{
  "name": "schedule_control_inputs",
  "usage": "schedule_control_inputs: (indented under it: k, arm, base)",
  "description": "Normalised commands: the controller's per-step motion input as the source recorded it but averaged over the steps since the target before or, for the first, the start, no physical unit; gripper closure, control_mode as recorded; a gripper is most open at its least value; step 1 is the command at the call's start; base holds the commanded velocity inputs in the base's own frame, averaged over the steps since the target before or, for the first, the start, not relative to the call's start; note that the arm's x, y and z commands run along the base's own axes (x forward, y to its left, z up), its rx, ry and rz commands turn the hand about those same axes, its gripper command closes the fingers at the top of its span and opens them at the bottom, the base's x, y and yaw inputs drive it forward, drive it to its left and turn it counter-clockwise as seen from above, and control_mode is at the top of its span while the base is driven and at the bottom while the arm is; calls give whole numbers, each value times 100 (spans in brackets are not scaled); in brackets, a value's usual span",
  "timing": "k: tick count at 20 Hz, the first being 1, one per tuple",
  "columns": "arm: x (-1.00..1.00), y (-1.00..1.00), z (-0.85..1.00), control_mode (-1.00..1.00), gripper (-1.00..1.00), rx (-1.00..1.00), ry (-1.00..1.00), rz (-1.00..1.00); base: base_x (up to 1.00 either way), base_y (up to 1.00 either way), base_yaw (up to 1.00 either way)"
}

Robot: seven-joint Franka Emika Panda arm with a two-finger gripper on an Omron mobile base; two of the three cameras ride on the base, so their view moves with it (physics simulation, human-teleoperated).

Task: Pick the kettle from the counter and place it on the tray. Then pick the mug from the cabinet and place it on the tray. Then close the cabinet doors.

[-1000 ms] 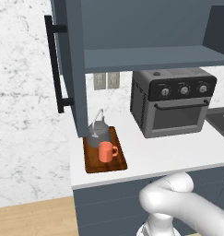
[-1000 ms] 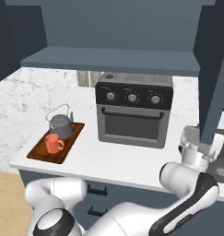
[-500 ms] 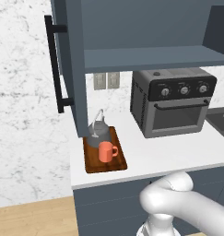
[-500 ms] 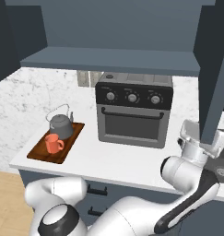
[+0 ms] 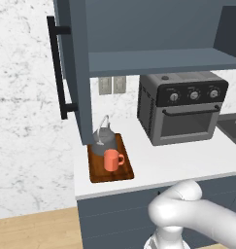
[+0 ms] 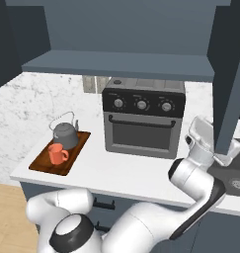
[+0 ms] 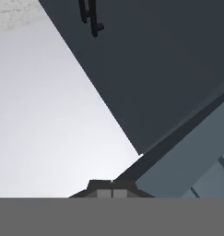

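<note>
The small squat grey metal kettle (image 5: 104, 137) with its thin arched wire handle is sitting on the rectangular reddish-brown wooden tray (image 5: 125, 171), at the end nearer the wall. The small plain orange mug (image 5: 111, 160) is standing on the same tray just in front of the kettle, its loop handle pointing to the right in the left base view. In the right base view the kettle (image 6: 64, 135) and the mug (image 6: 56, 154) are showing in the same order on the tray (image 6: 45, 166), well apart from the arm's hand.

The tray is lying on the flat white tabletop (image 5: 177, 160), near its left end, to the left of a grey toaster oven with round knobs (image 5: 183, 108).

Above, the large dark slate-blue wall cabinet (image 5: 153, 29) is standing open. Its left door panel (image 5: 73, 68), with a long vertical black bar handle (image 5: 57, 68), is swinging out toward the camera, its lower edge hanging just in front of the kettle in the left base view. In the right base view the right door panel (image 6: 232, 74) is also standing open, edge-on.

The white arm is reaching up on the right, and its end effector (image 6: 218, 148) is sitting against the lower edge of that right door panel, partly hidden behind it. In the hand view the two dark fingertips (image 7: 104, 186) are pressing together with nothing between them, looking along a dark slate-blue panel.
</note>
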Motion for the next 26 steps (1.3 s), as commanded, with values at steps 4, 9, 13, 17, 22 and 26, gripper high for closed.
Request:
schedule_control_inputs:
  k: [4, 9, 13, 17, 22, 26]
  arm:
    - [0, -6, 43, -100, 100, 2, 1, -1]
    - [0, -3, 31, -100, 100, 0, 6, -9]
    - [-20, 0, 8, -100, 100, -10, 0, -16]
    - [-9, 0, 31, -100, 100, -9, 5, -19]
    - [-10, 12, 21, -100, 100, -15, 5, -21]
    - [-13, 24, 21, -100, 100, -16, 0, -17]
  base:
    - [0, 0, 0]
    - [0, 0, 0]
    - [0, 0, 0]
    - [0, 0, 0]
    - [0, 0, 0]
    - [0, 0, 0]
